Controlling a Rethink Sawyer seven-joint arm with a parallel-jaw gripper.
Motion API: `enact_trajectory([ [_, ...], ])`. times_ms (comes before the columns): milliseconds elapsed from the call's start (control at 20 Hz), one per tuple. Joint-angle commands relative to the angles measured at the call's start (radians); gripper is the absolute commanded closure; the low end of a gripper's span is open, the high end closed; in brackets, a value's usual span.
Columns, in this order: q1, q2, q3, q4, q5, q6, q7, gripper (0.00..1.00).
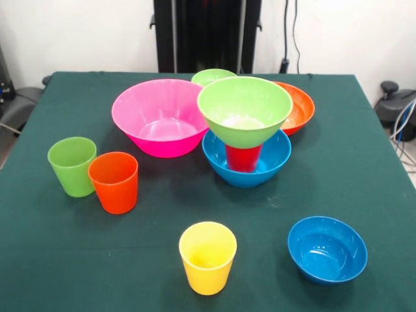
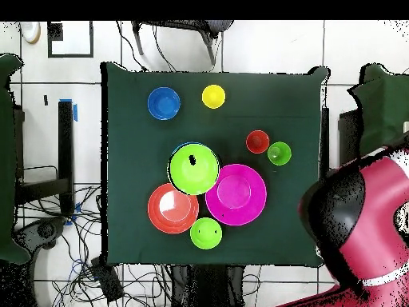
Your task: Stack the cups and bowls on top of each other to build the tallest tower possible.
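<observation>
Front view puts the yellow cup [image 1: 207, 257] nearest the table's [image 1: 58, 260] near edge, upright and mouth up, with the small blue bowl [image 1: 327, 249] to its right. Farther back on the left, the green cup [image 1: 71, 166] and the orange cup [image 1: 114, 182] stand upright and touching. Past the middle rises the tower [image 1: 244, 130]: the big blue bowl [image 1: 221, 156] sits on the cloth, the red cup [image 1: 243, 158] stands in it, and the big green bowl [image 1: 244, 110] rests on the cup, mouth up, so the pile's long axis is vertical. The pink bowl [image 1: 160, 117] lies just left of it, the orange bowl [image 1: 299, 107] behind and right, and the small green bowl [image 1: 211, 76] toward the far edge.

No gripper shows in this view. Overhead, only the robot's red and black arm [image 2: 363, 232] appears, off the table near one corner, well apart from the tower [image 2: 193, 169]; the gripper is not seen, so whether it is wide or narrow cannot be told. From above, the green bowl hides the red cup and nearly all of the blue bowl.
</observation>
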Motion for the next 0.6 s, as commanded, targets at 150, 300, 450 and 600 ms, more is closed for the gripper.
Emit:
enact_trajectory([
  [150,0.031,-0.072,0.127,-0.238,-0.141,0.125,-0.310,0.00],
  [300,0.030,-0.082,0.128,-0.240,-0.146,0.125,-0.301,0.00],
  [450,0.030,-0.091,0.129,-0.241,-0.150,0.125,-0.293,0.00],
  [600,0.033,-0.098,0.130,-0.242,-0.155,0.121,-0.286,0.00],
])
